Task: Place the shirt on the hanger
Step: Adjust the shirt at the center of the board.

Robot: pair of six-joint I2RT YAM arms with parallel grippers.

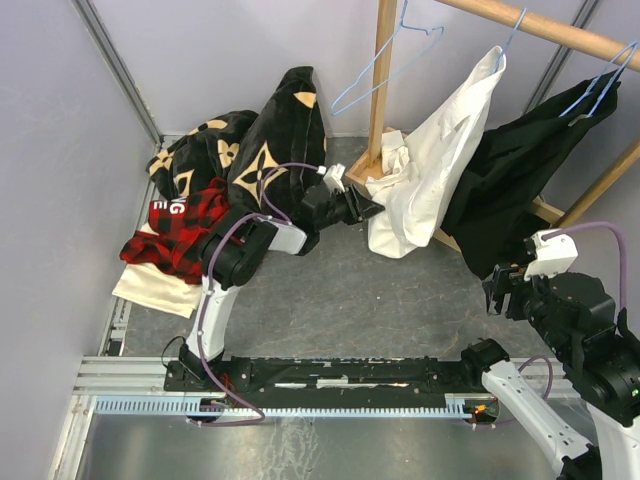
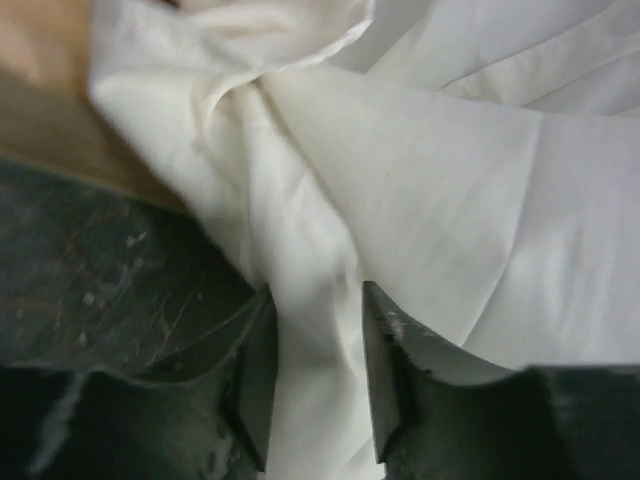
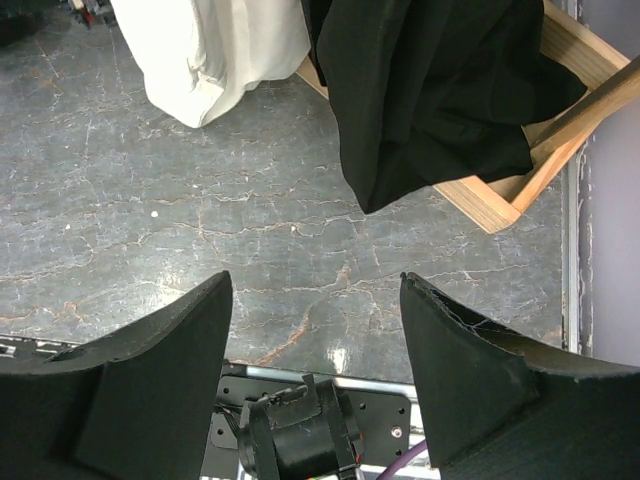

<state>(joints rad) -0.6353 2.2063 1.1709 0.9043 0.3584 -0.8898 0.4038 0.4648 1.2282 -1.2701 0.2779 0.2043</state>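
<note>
The white shirt (image 1: 430, 165) hangs in a bunch from the wooden rail, its top corner caught at the hook of a light-blue hanger (image 1: 513, 28); most of that hanger is hidden by cloth. My left gripper (image 1: 372, 208) reaches into the shirt's lower left part. In the left wrist view a twisted fold of the shirt (image 2: 330, 200) runs down between the two fingers, and the left gripper (image 2: 315, 335) is closing on it, not yet shut. My right gripper (image 1: 497, 288) hangs open over bare floor at the right, nothing between its fingers (image 3: 470, 350).
A second, bare light-blue hanger (image 1: 385, 65) hangs by the wooden post (image 1: 383, 90). A black garment (image 1: 510, 180) hangs to the shirt's right. On the left lie a black cloth with tan marks (image 1: 270, 130), a red plaid shirt (image 1: 180, 235) and a cream cloth (image 1: 150, 288).
</note>
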